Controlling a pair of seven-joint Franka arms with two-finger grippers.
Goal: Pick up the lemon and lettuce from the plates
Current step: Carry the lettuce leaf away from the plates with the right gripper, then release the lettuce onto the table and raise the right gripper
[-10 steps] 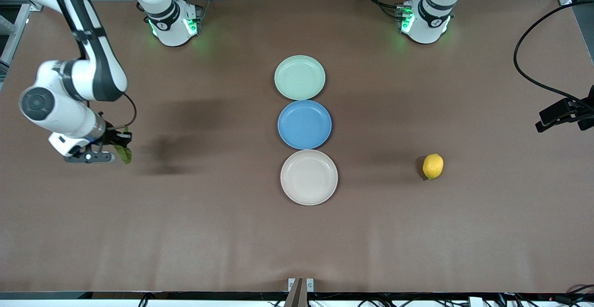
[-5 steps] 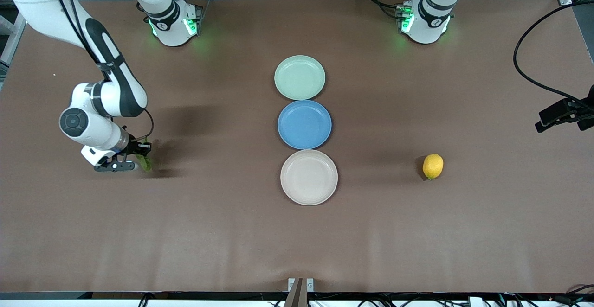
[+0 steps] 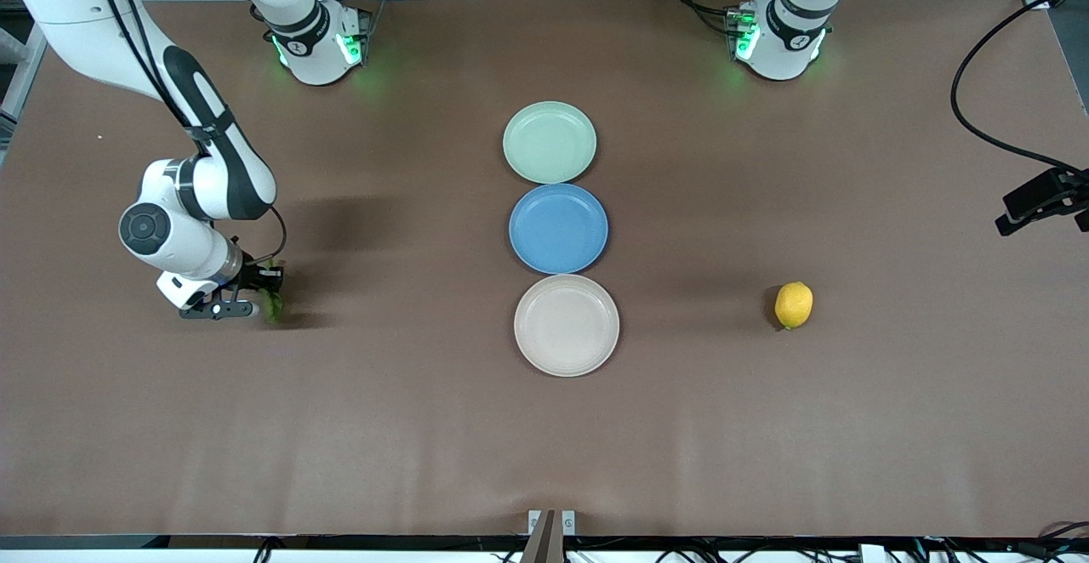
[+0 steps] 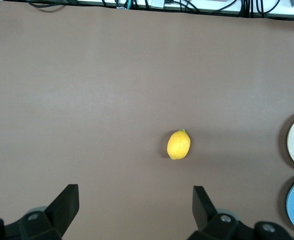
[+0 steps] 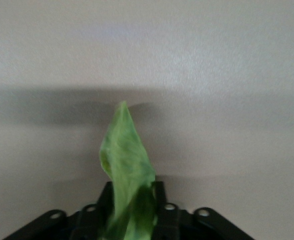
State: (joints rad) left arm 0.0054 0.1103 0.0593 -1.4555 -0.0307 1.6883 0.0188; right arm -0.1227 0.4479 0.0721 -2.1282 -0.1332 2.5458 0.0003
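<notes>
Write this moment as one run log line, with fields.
right gripper: low over table, lettuce between fingers | left gripper: open, above lemon | plates: empty

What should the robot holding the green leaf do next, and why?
Probably let the fingers spread fully and lift straight up. The right gripper is low over bare table toward the right arm's end, the lettuce is between its fingers with its tip by the tabletop, and all three plates are bare. The lemon already lies on the table, under the open left gripper.
</notes>
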